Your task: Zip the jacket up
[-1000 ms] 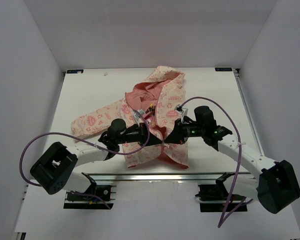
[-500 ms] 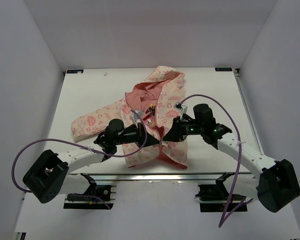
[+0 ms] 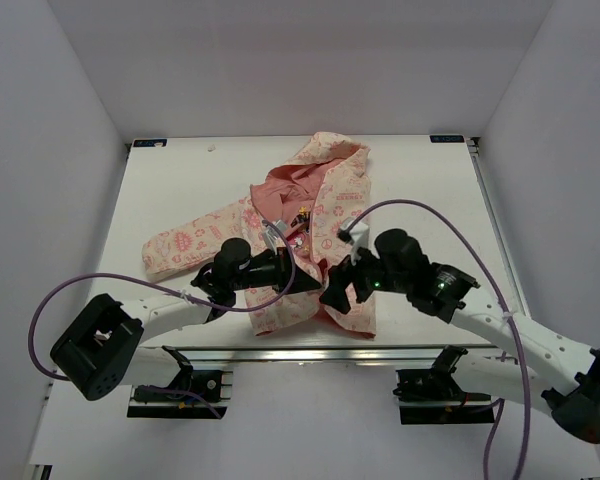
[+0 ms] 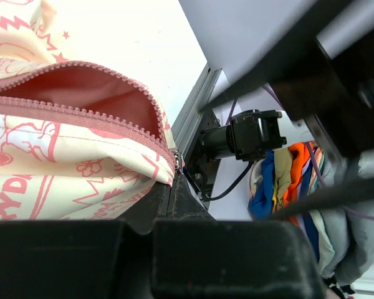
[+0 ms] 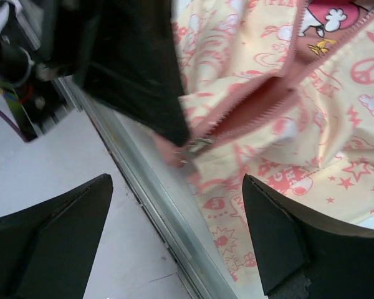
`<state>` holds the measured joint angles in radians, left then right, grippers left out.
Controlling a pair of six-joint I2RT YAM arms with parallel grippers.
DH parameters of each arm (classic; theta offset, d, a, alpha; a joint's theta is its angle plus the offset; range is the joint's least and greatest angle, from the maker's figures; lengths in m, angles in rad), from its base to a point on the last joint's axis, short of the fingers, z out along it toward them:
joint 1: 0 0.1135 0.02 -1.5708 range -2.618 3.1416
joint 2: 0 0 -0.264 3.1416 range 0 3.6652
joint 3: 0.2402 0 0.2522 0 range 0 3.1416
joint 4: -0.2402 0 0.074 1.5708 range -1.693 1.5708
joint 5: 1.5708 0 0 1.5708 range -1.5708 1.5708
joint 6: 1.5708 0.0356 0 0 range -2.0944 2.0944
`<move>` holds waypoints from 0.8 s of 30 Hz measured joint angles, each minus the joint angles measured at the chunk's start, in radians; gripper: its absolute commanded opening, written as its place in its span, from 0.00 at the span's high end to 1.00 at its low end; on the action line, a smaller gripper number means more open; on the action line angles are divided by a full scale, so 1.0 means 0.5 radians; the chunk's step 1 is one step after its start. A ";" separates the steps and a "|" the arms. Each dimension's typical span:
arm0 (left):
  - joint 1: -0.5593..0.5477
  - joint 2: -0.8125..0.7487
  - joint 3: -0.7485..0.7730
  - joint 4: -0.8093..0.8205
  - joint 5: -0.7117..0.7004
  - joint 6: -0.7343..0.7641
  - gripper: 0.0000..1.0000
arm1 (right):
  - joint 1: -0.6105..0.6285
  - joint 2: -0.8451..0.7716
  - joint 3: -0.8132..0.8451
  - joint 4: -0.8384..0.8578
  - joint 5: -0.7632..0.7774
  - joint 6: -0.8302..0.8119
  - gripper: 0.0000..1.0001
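Note:
The jacket (image 3: 320, 200) lies spread on the white table, cream with pink prints, with its pink lining showing at the hood. The front zipper (image 4: 81, 112) gapes open, so the lining (image 4: 93, 90) is visible. My left gripper (image 3: 308, 286) is shut on the jacket's bottom hem at the zipper's lower end (image 4: 174, 163). In the right wrist view the left gripper's black tip (image 5: 174, 128) sits right at the metal slider (image 5: 198, 145). My right gripper (image 5: 176, 180) stands wide open just short of that slider, holding nothing, over the hem (image 5: 237, 180) and the table's front edge.
An aluminium rail (image 5: 143, 180) runs along the table's near edge under my right gripper. White walls enclose the table (image 3: 180, 180) on three sides. Purple cables (image 3: 420, 205) loop over both arms. A heap of colourful cloth (image 4: 287, 180) lies beyond the table edge.
My right gripper has opened, let go of the jacket's hem and risen slightly. The left gripper stays shut on the hem.

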<state>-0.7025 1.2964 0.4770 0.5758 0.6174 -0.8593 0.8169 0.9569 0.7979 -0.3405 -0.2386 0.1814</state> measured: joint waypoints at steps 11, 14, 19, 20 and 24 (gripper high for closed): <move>0.000 -0.053 0.033 -0.230 -0.088 -0.057 1.00 | 0.704 0.237 0.103 -0.155 1.183 -0.203 0.11; 0.000 -0.070 0.033 -0.255 -0.099 -0.063 1.00 | 0.781 0.322 0.117 -0.160 1.384 -0.244 0.11; 0.000 -0.070 0.033 -0.278 -0.099 -0.064 1.00 | 0.887 0.416 0.118 -0.166 1.626 -0.278 0.11; 0.000 -0.070 0.033 -0.282 -0.098 -0.064 1.00 | 0.910 0.430 0.118 -0.164 1.656 -0.280 0.12; 0.000 -0.070 0.033 -0.296 -0.098 -0.064 1.00 | 0.965 0.488 0.118 -0.137 1.710 -0.279 0.13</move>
<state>-0.7025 1.2613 0.4934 0.4278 0.5682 -0.8913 1.2995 1.2011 0.8570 -0.4088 0.6163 0.0418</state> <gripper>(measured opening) 0.009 0.880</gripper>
